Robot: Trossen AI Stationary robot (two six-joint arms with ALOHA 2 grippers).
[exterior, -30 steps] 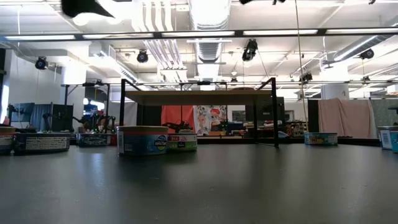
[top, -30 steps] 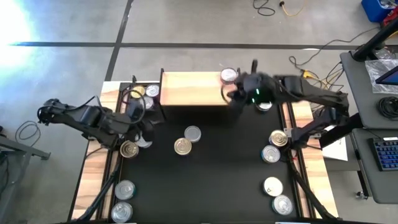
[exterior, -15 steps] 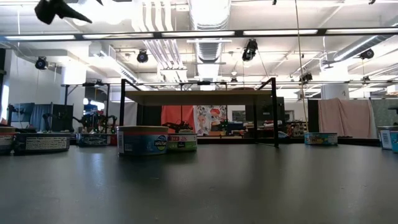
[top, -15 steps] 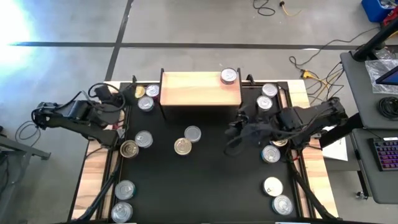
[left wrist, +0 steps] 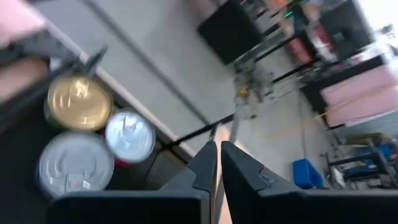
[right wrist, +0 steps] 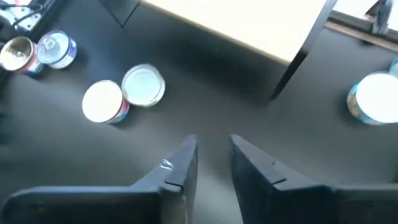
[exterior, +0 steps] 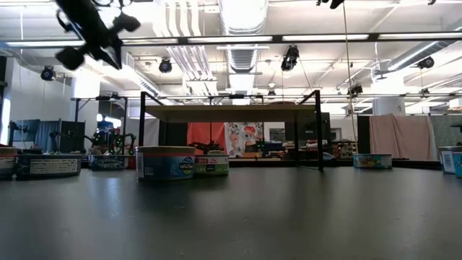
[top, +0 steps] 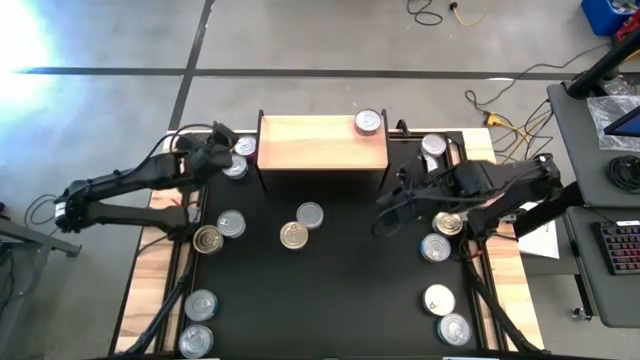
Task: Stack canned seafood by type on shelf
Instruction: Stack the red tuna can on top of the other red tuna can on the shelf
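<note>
Our left claw (top: 222, 136) is clenched on nothing, hovering high above the corner tins (top: 235, 166) and pointing out past them. Our right claw (right wrist: 212, 152) hangs slightly parted and empty; the shelf (top: 320, 142), with one tin (top: 368, 122), lies just ahead.

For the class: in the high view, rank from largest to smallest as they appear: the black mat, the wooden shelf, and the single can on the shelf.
1. Black mat
2. Wooden shelf
3. Can on the shelf

The differences are plain; none look alike.
</note>
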